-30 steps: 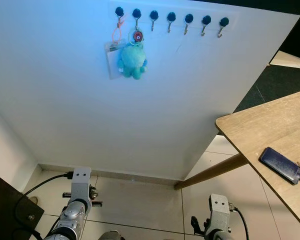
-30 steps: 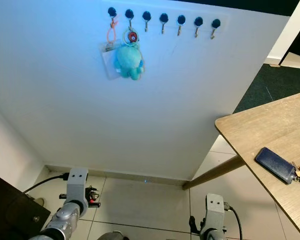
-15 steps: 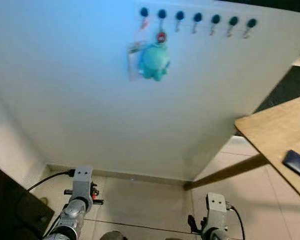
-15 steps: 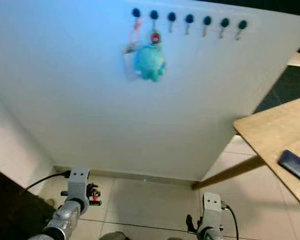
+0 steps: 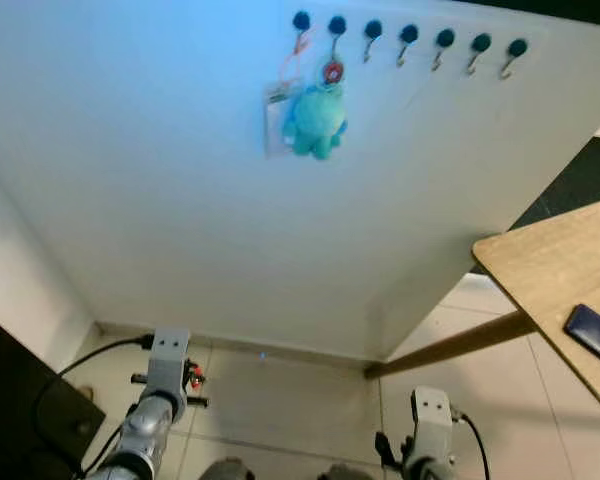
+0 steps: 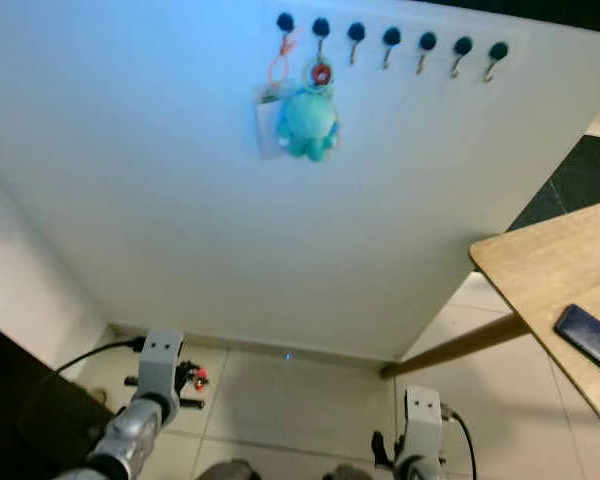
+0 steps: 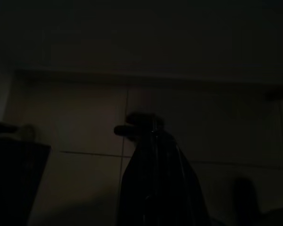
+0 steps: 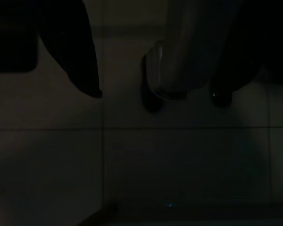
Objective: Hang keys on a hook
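A row of several dark-knobbed hooks runs along the top of the white wall. An orange-looped badge hangs from the leftmost hook, and a teal plush keychain hangs from the hook beside it. The other hooks are bare. Both silver arms hang low over the tiled floor, the left arm and the right arm. My left gripper looks shut on a small bunch of keys. My right gripper is open above the floor tiles.
A wooden table juts in from the right, with a dark flat case on it and a slanted leg reaching the floor. A dark cabinet corner stands at lower left. Dark carpet lies beyond the wall's right end.
The camera has swung left, so the hooks, wall and table sit further right in the picture. Both arms have shifted a little at about the same height.
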### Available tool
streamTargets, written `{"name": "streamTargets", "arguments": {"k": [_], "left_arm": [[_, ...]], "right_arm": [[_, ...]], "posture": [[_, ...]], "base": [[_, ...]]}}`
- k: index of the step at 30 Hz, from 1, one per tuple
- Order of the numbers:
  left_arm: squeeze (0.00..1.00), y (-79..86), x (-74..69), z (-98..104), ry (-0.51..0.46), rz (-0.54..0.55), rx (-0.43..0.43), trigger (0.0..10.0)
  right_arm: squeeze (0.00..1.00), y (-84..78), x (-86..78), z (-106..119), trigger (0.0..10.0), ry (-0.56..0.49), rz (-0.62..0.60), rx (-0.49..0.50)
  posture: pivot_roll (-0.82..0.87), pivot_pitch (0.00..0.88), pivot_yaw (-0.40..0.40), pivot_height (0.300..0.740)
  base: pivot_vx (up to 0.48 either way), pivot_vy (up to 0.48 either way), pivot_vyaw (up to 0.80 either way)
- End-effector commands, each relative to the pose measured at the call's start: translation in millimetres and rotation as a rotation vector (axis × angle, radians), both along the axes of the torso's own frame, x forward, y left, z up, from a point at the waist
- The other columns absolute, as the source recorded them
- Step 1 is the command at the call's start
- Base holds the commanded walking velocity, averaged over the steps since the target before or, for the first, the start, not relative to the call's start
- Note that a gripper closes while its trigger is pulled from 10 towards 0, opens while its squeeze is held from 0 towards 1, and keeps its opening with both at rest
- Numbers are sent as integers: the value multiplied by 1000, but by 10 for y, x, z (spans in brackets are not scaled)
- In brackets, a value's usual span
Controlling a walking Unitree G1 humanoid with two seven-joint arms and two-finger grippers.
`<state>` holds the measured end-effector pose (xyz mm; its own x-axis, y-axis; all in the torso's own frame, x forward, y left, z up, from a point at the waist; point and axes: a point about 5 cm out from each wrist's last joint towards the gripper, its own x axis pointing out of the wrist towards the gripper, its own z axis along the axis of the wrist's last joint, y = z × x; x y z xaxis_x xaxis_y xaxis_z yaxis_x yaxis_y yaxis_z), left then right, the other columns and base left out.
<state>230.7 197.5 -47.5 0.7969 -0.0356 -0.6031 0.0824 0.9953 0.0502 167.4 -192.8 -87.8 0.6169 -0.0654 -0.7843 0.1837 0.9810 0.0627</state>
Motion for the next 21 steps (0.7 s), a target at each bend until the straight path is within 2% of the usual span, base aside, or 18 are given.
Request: {"name": "streamTargets", "arguments": {"k": [1,5,7,10,11,12,13,14,17,18,19,21], "left_arm": [[0,16,15,27,-30,-3,16,10000],[0,45,96,101,-75,-5,28,10000],[0,73,195,190,-120,-5,29,10000],[0,84,289,285,-168,-36,38,10000],[0,63,353,360,-211,-82,38,10000],[0,63,353,360,-211,-82,38,10000],[0,14,436,476,-278,-163,25,10000],[0,14,436,476,-278,-163,25,10000],[0,-188,662,911,-482,-450,-39,10000],[0,-188,662,911,-482,-450,-39,10000],[0,-254,702,1036,-526,-545,-49,10000],[0,-254,702,1036,-526,-545,-49,10000]], "right_arm": [[0,-39,-45,-15,10000,12,-20,-7],[0,-47,-35,-8,10000,6,-19,-15],[0,-50,-23,-1,10000,0,-13,-20],[0,-50,5,16,10000,-18,-2,-26],[0,-48,46,40,10000,-44,11,-30],[0,-48,46,40,10000,-44,11,-30],[0,-46,123,87,10000,-89,43,-45],[0,-46,123,87,10000,-89,43,-45],[0,-49,413,313,10000,-284,153,-109],[0,-49,413,313,10000,-284,153,-109],[0,-45,496,394,10000,-347,189,-131],[0,-45,496,394,10000,-347,189,-131]], "posture": [[101,64,-46,740],[97,63,-46,740],[94,62,-47,740],[92,61,-45,740],[88,61,-42,740],[88,61,-42,740],[87,63,-40,740],[87,63,-40,740],[75,62,-32,740],[75,62,-32,740],[73,62,-31,740],[73,62,-31,740]], "base": [[0,0,0],[0,0,0],[0,0,0],[0,0,0],[0,0,0],[0,0,0],[0,0,0],[0,0,0],[0,0,0],[0,0,0],[0,0,0],[0,0,0]]}}
